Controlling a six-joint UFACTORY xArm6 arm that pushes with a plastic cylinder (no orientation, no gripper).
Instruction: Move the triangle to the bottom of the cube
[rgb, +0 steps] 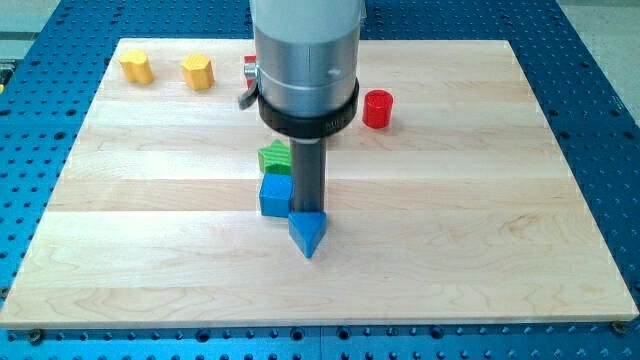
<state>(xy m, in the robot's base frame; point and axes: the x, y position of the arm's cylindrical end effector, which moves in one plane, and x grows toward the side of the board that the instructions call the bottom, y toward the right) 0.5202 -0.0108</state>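
My tip (306, 213), a plain rod with no claw to open or close, seemed to touch the blue triangle (308, 234) just right-below the blue cube (276, 195)

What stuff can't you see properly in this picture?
- My tip: in the camera view the rod runs down behind the blue triangle, so its very end is hidden.
- Green block: the rod and the blue cube cover part of it; its shape is unclear.
- A red piece at the view's top: mostly behind the arm's grey body.
- The arm's upper part: cut off by the top edge.
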